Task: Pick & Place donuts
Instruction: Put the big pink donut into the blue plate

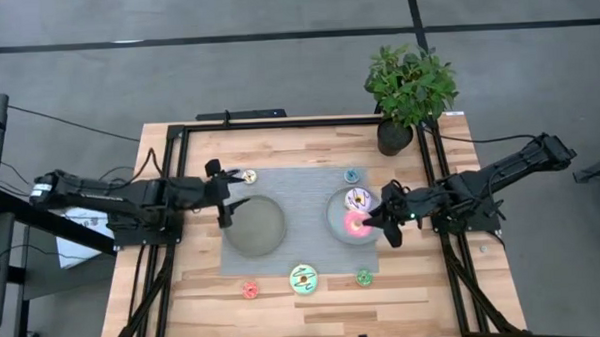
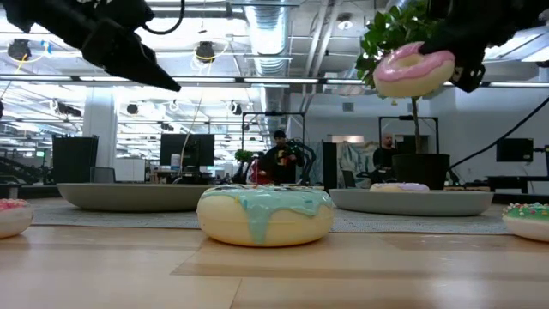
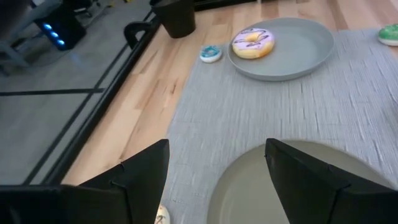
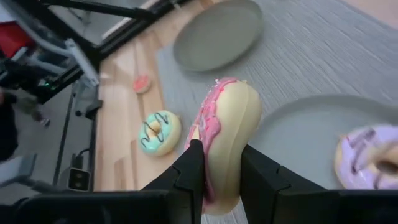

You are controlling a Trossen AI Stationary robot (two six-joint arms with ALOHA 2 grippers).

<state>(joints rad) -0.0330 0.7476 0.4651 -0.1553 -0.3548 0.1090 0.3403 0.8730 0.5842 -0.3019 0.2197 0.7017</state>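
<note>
Now the right gripper (image 1: 387, 223) carried the pink-iced toy ring donut (image 4: 225, 143) above the right grey round plate (image 1: 334, 215).

It was clamped on the donut's rim, the ring roughly level; the plate lay directly below, beside the white-lilac sprinkled donut (image 1: 357, 198). The left gripper (image 1: 224, 204) waited with fingers apart over the empty grey plate (image 1: 254, 226) on the wooden counter (image 1: 204, 282).

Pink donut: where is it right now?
The pink donut is clamped roughly level in the right gripper, held in the air above the right plate, next to the white-lilac donut lying on that plate.
</note>
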